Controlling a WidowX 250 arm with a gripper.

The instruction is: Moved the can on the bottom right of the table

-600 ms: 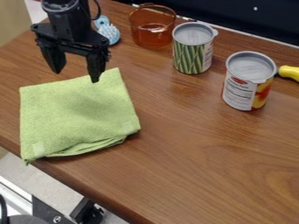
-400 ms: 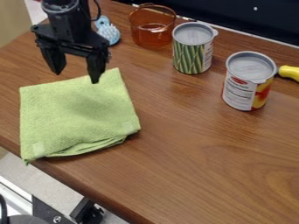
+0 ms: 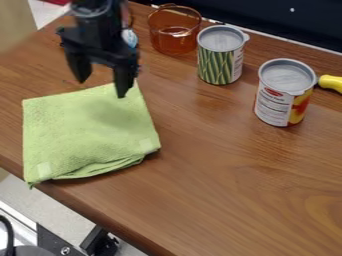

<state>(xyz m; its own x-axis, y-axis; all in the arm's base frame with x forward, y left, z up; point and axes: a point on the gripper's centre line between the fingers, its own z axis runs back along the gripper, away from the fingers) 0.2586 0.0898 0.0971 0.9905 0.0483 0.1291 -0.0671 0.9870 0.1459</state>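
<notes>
As the pincer [image 3: 102, 87] hangs open, rightmost can [image 3: 275, 102] upright, well apart

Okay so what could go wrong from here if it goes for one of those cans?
The two cans, green-striped and red-and-yellow, stand close together, so the open gripper might nudge the wrong one. The amber cup beside the striped can could get bumped too.
</notes>
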